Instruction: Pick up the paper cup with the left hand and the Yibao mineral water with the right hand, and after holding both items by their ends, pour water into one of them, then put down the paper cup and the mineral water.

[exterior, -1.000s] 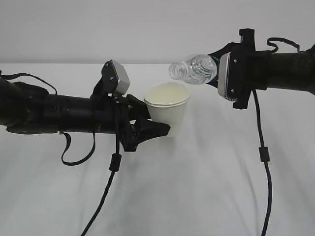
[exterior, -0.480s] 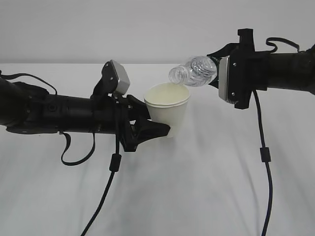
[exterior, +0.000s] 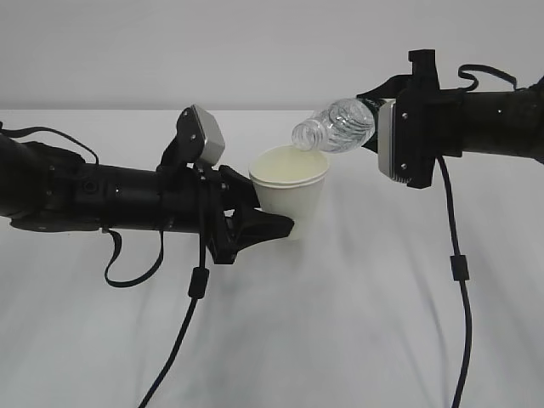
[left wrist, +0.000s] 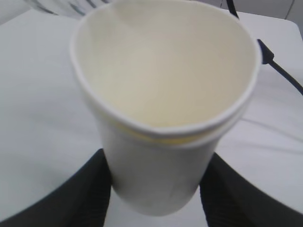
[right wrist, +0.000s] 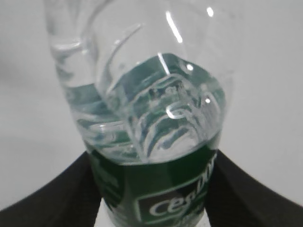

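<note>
Gripping the paper cup [exterior: 291, 187] low on its wall, the left gripper [exterior: 259, 223] is closing its two dark fingers [left wrist: 90, 189] on either side of the cup's base and holding it upright above the white table [exterior: 340, 323], well clear of the surface. Opposite it, the right gripper [exterior: 374, 127] is clamping the Yibao mineral water [exterior: 334, 125] around its green label band [right wrist: 156, 194], with a finger on each side in the right wrist view, so neither hand is free. The bottle is lying nearly on its side, its open neck dipping slightly and hanging just over the far rim of the cup. Both pickups are looking finished, and the pour is the step in hand. No water can be seen inside the tilted bottle, no stream is showing in any view, and the left wrist view is showing only the cream inside of the cup, so whether any water has landed cannot be told. Still ahead, by this reading, are completing the pour, righting the bottle, and setting both items down.
</note>
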`<state>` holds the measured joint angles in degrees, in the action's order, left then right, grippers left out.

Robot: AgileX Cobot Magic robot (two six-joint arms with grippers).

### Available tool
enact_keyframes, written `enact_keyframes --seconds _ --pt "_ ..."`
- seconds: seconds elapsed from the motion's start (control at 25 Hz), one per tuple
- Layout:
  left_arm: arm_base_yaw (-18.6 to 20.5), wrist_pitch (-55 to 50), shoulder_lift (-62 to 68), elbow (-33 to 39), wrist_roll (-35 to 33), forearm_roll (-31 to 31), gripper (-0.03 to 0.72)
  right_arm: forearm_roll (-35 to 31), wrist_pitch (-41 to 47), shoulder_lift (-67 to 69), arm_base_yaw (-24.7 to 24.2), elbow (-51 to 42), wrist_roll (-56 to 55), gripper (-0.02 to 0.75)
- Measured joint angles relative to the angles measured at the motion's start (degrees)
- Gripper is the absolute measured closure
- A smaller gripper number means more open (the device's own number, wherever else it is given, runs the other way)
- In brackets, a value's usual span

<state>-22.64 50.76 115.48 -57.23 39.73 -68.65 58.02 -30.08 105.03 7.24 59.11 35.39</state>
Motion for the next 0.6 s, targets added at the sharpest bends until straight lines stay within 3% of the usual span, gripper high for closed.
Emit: enact_keyframes --seconds 0.6 --pt "0.0 0.0 0.0 0.0 1.7 -2.2 0.291 0.0 0.0 0.0 0.0 1.3 1.4 0.281"
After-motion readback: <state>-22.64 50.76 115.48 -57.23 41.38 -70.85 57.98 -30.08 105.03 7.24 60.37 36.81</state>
